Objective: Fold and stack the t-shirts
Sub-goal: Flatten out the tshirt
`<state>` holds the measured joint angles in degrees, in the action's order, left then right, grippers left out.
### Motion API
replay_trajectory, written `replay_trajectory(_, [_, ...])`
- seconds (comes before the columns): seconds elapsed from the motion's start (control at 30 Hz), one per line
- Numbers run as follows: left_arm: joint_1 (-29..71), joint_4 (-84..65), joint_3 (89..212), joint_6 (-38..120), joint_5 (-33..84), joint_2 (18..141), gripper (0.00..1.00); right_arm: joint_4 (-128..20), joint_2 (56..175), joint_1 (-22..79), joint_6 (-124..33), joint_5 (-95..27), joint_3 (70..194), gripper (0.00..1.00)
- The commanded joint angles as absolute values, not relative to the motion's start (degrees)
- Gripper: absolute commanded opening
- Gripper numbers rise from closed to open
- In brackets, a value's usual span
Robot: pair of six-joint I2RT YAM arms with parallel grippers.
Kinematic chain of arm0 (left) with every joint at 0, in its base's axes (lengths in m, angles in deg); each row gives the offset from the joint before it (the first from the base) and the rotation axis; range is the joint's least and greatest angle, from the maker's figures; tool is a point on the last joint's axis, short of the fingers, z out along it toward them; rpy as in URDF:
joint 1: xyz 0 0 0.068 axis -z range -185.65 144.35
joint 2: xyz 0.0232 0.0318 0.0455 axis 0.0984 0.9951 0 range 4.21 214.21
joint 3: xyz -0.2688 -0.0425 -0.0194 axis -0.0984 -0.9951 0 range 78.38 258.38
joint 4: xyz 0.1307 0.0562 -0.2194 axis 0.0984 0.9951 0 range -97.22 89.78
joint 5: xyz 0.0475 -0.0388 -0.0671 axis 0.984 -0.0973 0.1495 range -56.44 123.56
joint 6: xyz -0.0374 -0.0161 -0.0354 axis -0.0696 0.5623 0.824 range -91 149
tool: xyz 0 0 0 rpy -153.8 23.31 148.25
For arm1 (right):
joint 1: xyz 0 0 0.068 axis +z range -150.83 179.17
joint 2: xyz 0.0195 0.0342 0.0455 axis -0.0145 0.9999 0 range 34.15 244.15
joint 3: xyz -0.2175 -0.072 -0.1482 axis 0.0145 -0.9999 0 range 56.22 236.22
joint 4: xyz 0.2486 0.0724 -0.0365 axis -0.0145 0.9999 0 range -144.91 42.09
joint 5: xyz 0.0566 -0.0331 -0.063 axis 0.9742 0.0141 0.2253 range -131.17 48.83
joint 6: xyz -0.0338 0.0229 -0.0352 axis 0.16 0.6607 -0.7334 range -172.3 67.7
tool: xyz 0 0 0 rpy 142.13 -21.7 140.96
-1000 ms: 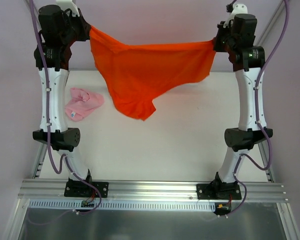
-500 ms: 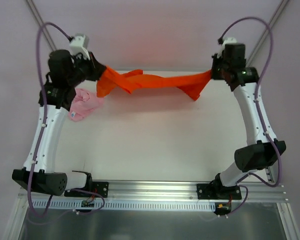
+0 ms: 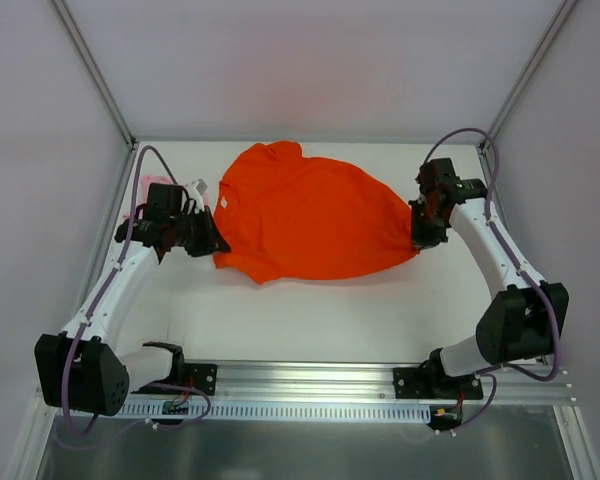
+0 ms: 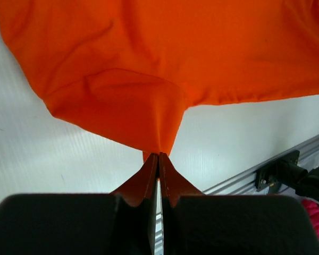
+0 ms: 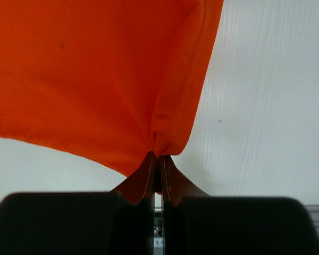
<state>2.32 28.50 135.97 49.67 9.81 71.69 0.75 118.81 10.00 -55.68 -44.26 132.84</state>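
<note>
Lowered now, the bright orange-red cloth t-shirt (image 3: pixel 310 220) lies spread on the white counter (image 3: pixel 330 310). My left hand (image 4: pixel 159 157) and right hand (image 5: pixel 157 157) each clamp its edge.

The left arm (image 3: pixel 108 292) and right arm (image 3: pixel 492 245) have white shells, black joint housings (image 3: pixel 78 372) and a purple cable (image 3: pixel 141 165) each. Black base plates (image 3: pixel 175 379) bolt them to a silver rail (image 3: pixel 310 376) at the counter's (image 3: pixel 310 315) near edge. The left hand (image 4: pixel 158 158) and right hand (image 5: pixel 158 159) have dark tapered fingers (image 4: pixel 142 181).

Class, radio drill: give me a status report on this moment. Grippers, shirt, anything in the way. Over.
Left gripper shut on orange t-shirt, right gripper shut on its opposite edge. Shirt spread on table, unfolded. Pink t-shirt mostly hidden behind left arm.
</note>
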Motion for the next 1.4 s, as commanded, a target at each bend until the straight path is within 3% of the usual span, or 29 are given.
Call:
replay_trajectory(0.0, [3.0,28.9,129.2,53.6,4.2,72.3,0.0,5.1,118.5,10.9,-53.1,-42.4,128.3,0.01])
replay_trajectory(0.47, [5.9,25.3,115.6,61.4,4.5,72.2,0.0,8.1,124.3,16.7,-47.7,-44.6,120.9,0.01])
replay_trajectory(0.8, [5.2,40.0,130.0,60.6,19.4,65.4,0.0,13.6,123.0,15.2,-47.1,-54.4,130.5,0.01])
replay_trajectory(1.0, [1.5,44.0,133.8,56.7,19.3,65.4,0.0,13.9,121.3,12.7,-47.7,-53.7,130.6,0.01])
replay_trajectory(1.37, [1.6,42.4,118.4,58.7,13.1,62.8,0.0,7.9,121.4,13.1,-47.8,-47.5,116.0,0.01])
